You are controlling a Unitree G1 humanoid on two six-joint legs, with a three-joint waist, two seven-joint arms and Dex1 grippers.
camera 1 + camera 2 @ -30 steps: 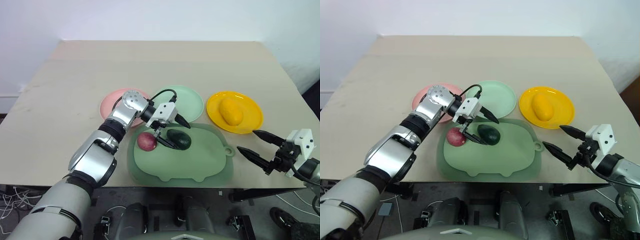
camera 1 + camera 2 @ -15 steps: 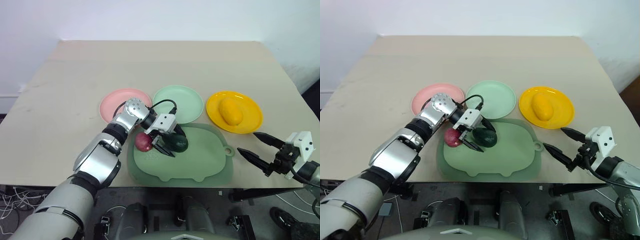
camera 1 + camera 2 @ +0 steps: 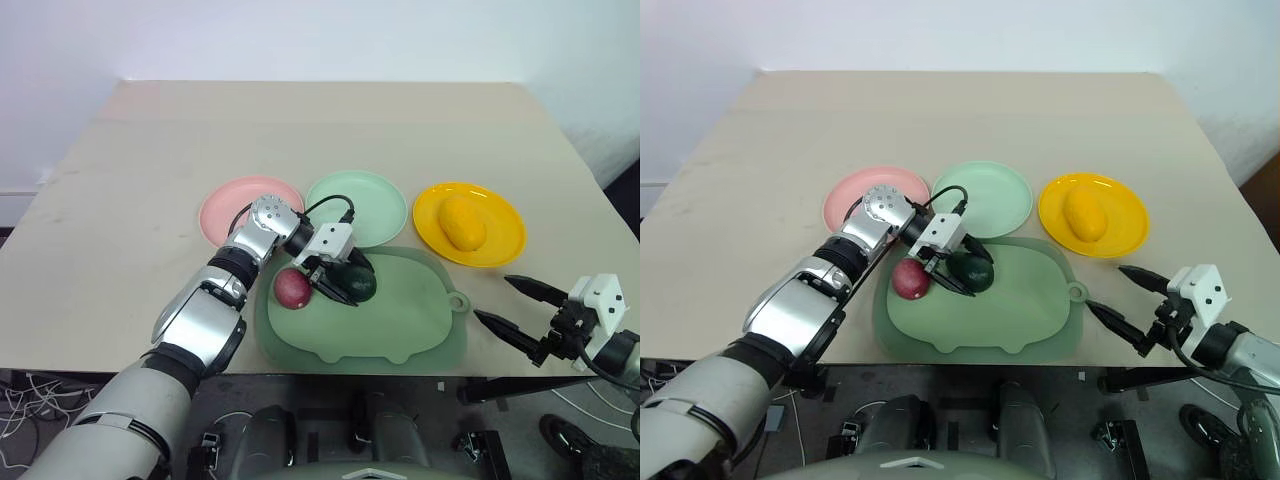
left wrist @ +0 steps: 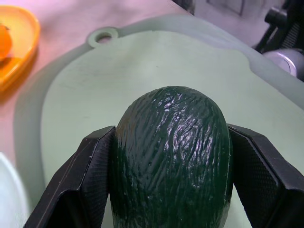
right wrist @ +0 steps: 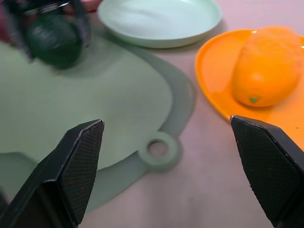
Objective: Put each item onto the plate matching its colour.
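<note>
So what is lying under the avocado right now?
The avocado sits on the green cutting board, with the left gripper closed on its two sides. The patch of board directly below it is covered.

Head eyes look down over the table; wrist views sit close, both sharing the board.

bright even light, soft shadows, sharp
</note>
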